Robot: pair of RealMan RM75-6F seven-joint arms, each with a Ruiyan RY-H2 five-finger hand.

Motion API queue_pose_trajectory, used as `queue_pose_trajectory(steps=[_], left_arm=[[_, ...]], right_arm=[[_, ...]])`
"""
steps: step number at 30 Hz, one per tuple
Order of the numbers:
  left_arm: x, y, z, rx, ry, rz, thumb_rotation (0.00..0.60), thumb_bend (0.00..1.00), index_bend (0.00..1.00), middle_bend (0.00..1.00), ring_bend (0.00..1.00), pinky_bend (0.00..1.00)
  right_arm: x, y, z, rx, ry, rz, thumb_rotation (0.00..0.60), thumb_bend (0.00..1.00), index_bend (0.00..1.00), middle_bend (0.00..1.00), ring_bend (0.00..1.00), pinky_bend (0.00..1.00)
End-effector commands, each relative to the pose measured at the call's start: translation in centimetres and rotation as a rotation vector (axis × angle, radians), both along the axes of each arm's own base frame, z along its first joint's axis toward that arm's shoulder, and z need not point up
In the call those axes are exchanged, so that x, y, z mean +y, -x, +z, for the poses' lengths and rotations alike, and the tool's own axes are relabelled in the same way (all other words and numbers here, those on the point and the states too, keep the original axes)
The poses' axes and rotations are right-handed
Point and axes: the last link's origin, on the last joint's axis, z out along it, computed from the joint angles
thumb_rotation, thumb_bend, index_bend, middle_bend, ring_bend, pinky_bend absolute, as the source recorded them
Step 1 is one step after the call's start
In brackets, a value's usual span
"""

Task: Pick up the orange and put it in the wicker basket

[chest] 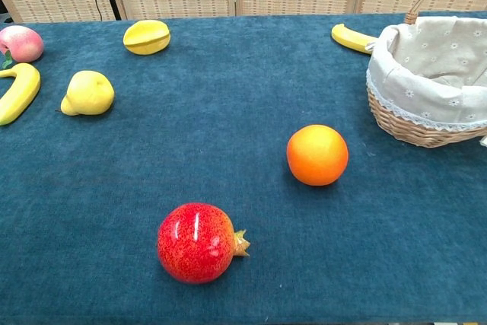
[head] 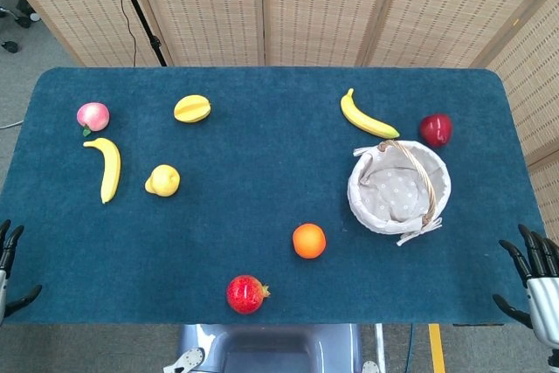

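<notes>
1. The orange [head: 309,240] sits on the blue worktop [head: 262,155], toward the near edge and a bit right of the middle. Nothing is touching it, so the job has not really started.
2. What is left is everything: a hand has to reach the orange, pick it up, carry it over and put it in the wicker basket [head: 374,217].
3. The orange is round, smooth and bright, with a little shine on top. It looks whole and easy to roll.
4. The wicker basket is near the orange, to its right and a bit farther back. It has a pale spotted cloth inside, a thin handle over the top, and no fruit in it.
5. The right hand [head: 540,275] is at the near right corner of the worktop with its dark fingers spread — it holds nothing. It looks like the closer hand for this job.
6. The left hand [head: 9,261] peeks in at the near left edge. Its fingers are apart too, and it holds nothing.
7. A red pomegranate [head: 245,293] lies near the orange — closer to the front and to the left, not touching it.
</notes>
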Motion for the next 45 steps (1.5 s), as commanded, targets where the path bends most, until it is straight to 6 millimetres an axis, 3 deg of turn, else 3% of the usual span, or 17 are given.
queue_pose_trajectory(steps=[1,6,9,19,28,36,45], left_arm=[[0.0,0.1,0.0,-0.004,0.001,0.007,0.600,0.00,0.00,0.00,0.00,0.00],[0.0,0.2,0.0,-0.002,0.000,0.009,0.600,0.00,0.00,0.00,0.00,0.00],[0.1,0.2,-0.1,-0.002,0.002,0.009,0.600,0.00,0.00,0.00,0.00,0.00],[0.4,0.6,-0.2,-0.002,0.008,0.027,0.600,0.00,0.00,0.00,0.00,0.00],[0.5,0.8,-0.1,-0.007,0.006,0.037,0.600,0.00,0.00,0.00,0.00,0.00],[0.6,0.9,-0.1,-0.009,0.009,0.040,0.600,0.00,0.00,0.00,0.00,0.00],[0.6,1.1,0.1,-0.014,0.005,0.046,0.600,0.00,0.00,0.00,0.00,0.00]], right_arm=[[1.4,-0.6,0.0,-0.002,-0.036,0.027,0.600,0.05,0.18,0.00,0.01,0.08],[2.5,-1.4,-0.6,-0.028,-0.097,0.066,0.600,0.05,0.18,0.00,0.01,0.08],[3.4,-2.9,-1.9,-0.061,-0.208,0.143,0.600,0.05,0.18,0.00,0.01,0.08],[2.7,-6.2,-4.5,-0.079,-0.374,0.268,0.600,0.05,0.15,0.01,0.01,0.08],[0.6,-8.4,-7.2,-0.048,-0.511,0.299,0.600,0.05,0.00,0.01,0.02,0.08],[-1.9,-10.6,-8.2,-0.051,-0.555,0.325,0.600,0.05,0.00,0.02,0.02,0.08],[-6.2,-13.3,-9.9,-0.087,-0.607,0.323,0.600,0.05,0.00,0.02,0.02,0.08]])
